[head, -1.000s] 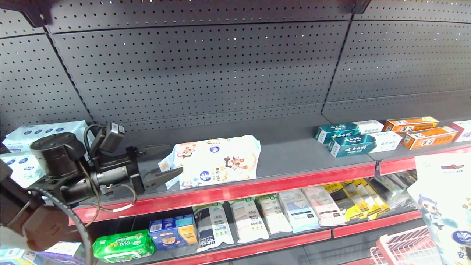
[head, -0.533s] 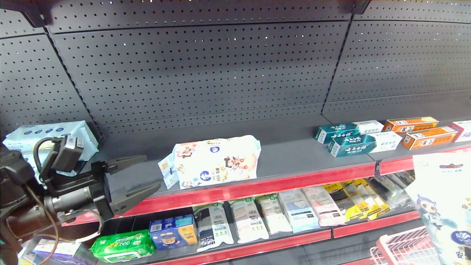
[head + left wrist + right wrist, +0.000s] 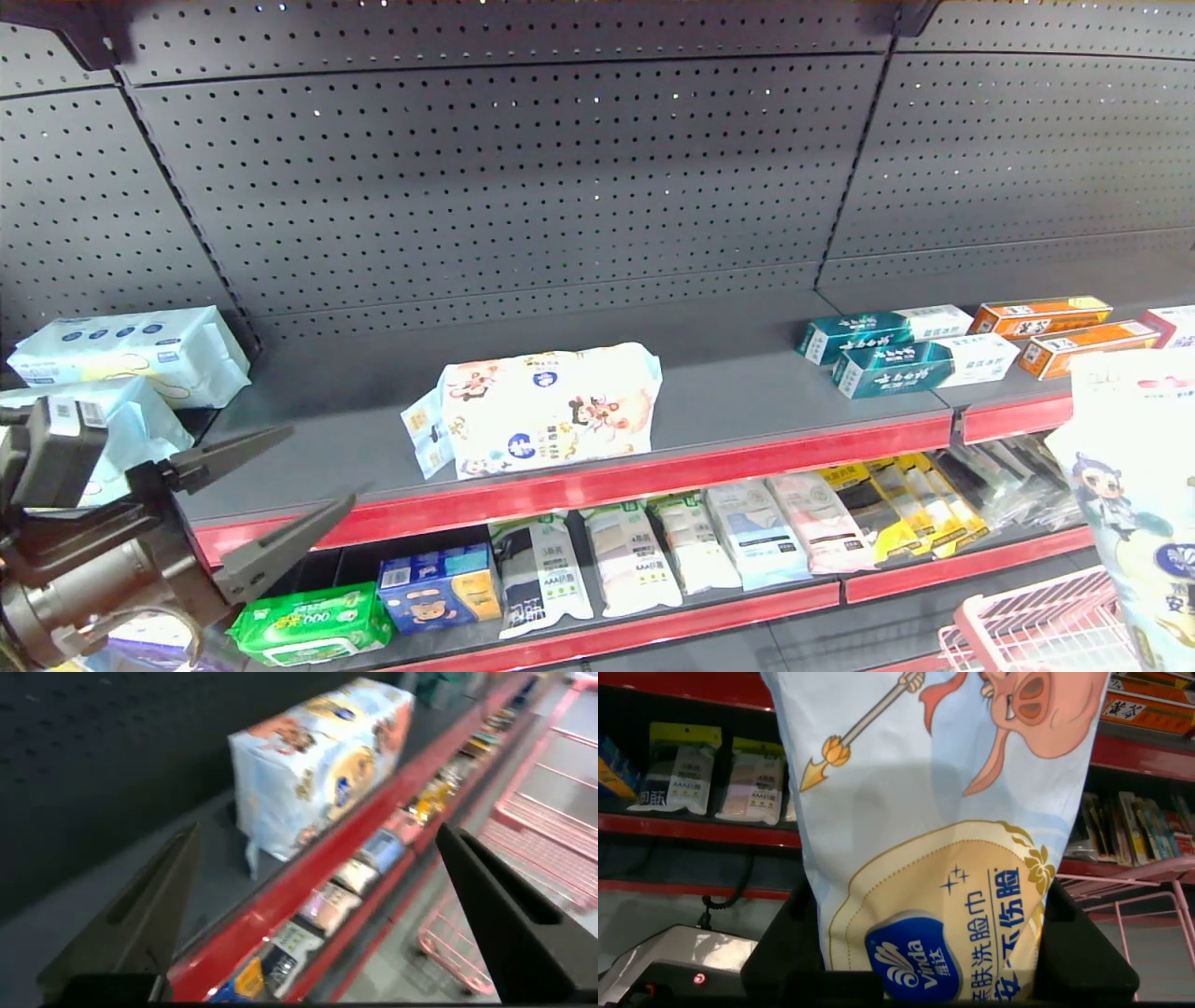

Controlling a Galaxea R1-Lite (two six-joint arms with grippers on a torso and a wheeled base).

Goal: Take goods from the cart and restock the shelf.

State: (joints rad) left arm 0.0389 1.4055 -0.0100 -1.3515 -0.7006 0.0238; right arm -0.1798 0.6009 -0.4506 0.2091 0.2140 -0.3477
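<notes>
Nearest, the right gripper (image 3: 924, 929) had its fingers pressed against both sides of a tall white soft-plastic pack (image 3: 1131, 495) printed with cartoon figures. This pack hung well to the right of, lower than and nearer than the white cartoon-printed tissue pack (image 3: 546, 406), just above the pink-red wire cart (image 3: 1032, 627). The held pack looked soft and long beyond the grip, so it could sag, swing or slide out during a lift, and its free end could catch the red front lip (image 3: 653, 478) below the tissue pack and fold instead of clearing it. The left gripper (image 3: 319, 467) sat low and to the left of the tissue pack, in front of that lip, with its fingers spread wide and nothing between them. A careless sweep could hook a finger on the lip or rake the goods on the tier beneath. On the grey metal shelf (image 3: 738, 378), the bare stretch to the right of the tissue pack ended at the teal and orange toothpaste boxes (image 3: 901, 350), so a wide approach could knock those. A short one could shove the tissue pack toward the blue-and-white tissue packs (image 3: 131, 347) at its far left. Pushed too deep, the pack would jam against the dark perforated back panel (image 3: 523, 177).
</notes>
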